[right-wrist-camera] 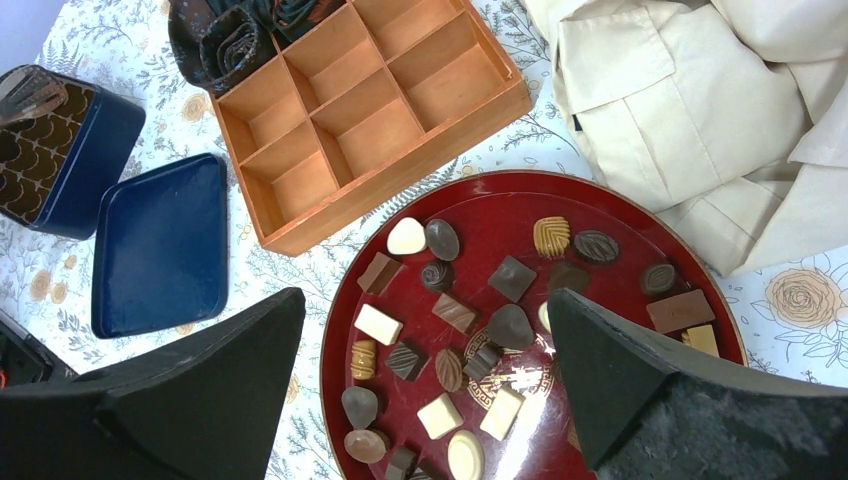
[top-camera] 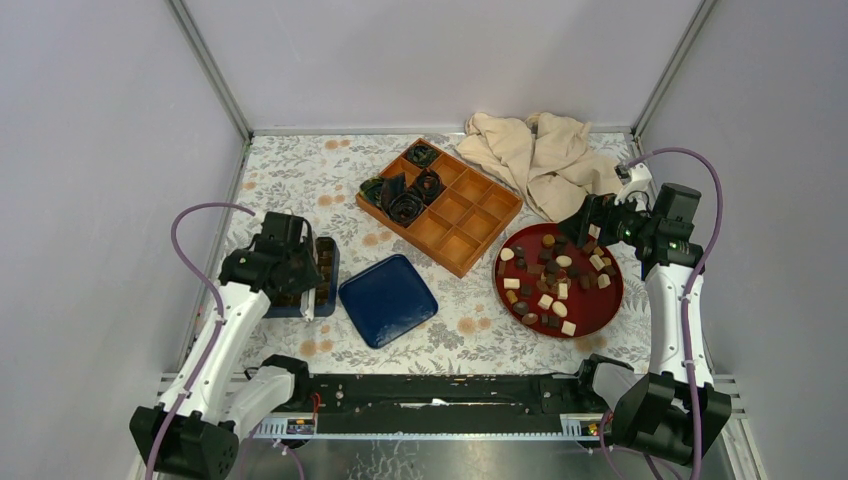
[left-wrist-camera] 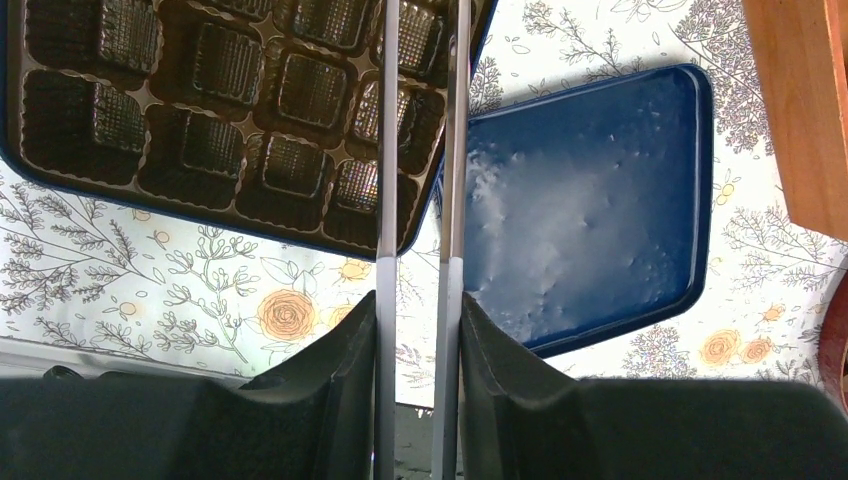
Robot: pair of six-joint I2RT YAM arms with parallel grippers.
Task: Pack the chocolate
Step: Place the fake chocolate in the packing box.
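I'm looking into a lab test cell: plain grey panel walls [top-camera: 100,150] in aluminium framing [top-camera: 210,70] enclose the floral-patterned counter [top-camera: 300,170], with two white robot arms [top-camera: 668,320] bolted to a black rail [top-camera: 430,395].

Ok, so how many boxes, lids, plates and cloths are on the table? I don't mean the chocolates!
Boxes: 2, the wooden box and the blue box
Lids: 1, the blue lid
Plates: 1, the red plate
Cloths: 1, the beige cloth
Total: 5
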